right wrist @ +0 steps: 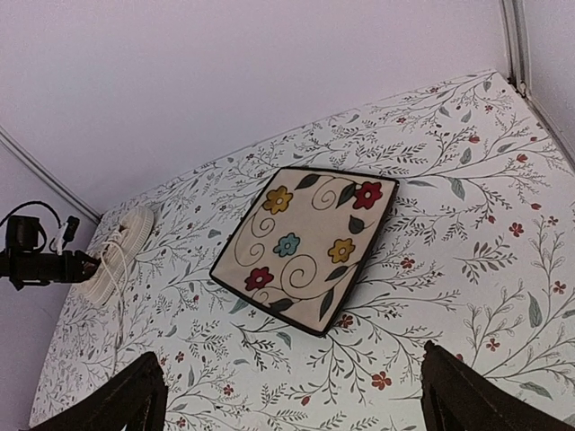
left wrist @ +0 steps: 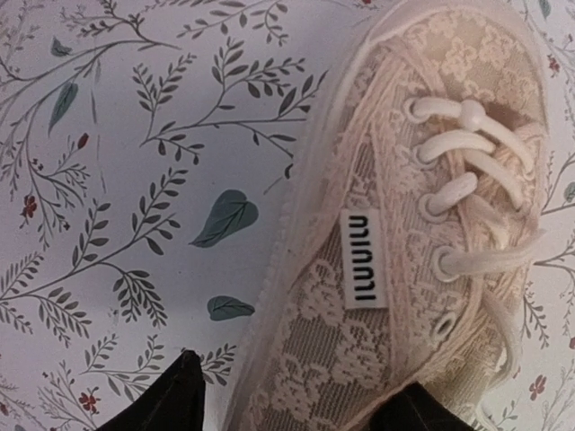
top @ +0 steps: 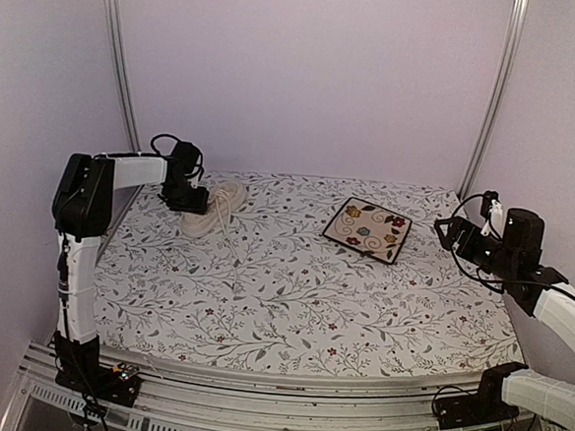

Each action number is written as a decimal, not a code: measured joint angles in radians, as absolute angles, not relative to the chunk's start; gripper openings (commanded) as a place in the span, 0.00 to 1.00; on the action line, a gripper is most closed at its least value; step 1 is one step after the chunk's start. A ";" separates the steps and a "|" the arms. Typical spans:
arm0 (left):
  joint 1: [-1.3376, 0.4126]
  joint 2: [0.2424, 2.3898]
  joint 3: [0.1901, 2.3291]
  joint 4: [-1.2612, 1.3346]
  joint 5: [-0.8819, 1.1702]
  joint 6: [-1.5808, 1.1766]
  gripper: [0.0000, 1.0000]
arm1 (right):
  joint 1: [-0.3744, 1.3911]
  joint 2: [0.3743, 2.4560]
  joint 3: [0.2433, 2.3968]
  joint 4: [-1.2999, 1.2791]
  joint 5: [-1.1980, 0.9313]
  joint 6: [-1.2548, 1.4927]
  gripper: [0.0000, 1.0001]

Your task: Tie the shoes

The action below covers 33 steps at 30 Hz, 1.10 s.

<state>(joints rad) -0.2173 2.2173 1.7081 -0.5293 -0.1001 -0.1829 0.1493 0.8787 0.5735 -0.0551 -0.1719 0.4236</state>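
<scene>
Reaches with bent left arm, left gripper (left wrist: 301, 382) spread astride heel of cream sneaker (left wrist: 404, 233) at far-left of table (top: 291, 305); toe, long axis toward far right. Holds right gripper (right wrist: 289, 352) wide apart, raised.
</scene>
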 measured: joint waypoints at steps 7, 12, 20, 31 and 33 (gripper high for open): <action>-0.204 2.234 1.736 -0.539 -0.048 -0.153 0.05 | 0.149 0.913 0.573 -0.029 -0.182 0.430 0.99; -0.194 2.242 1.745 -0.536 -0.038 -0.146 0.00 | 0.149 0.936 0.573 -0.019 -0.186 0.430 0.99; -0.216 2.042 1.473 -0.492 0.040 -0.233 0.00 | 0.163 0.970 0.583 -0.020 -0.202 0.429 0.99; -0.492 1.652 1.194 -0.427 0.061 -0.452 0.00 | 0.537 1.116 0.608 0.086 -0.266 0.376 1.00; -0.545 1.644 1.194 -0.421 0.065 -0.487 0.00 | 0.609 1.170 0.615 0.129 -0.268 0.375 0.93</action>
<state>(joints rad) -0.5453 1.6440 1.1942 -0.4206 0.0650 -0.4866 0.6086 1.1698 0.6147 0.1291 -0.2676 0.3752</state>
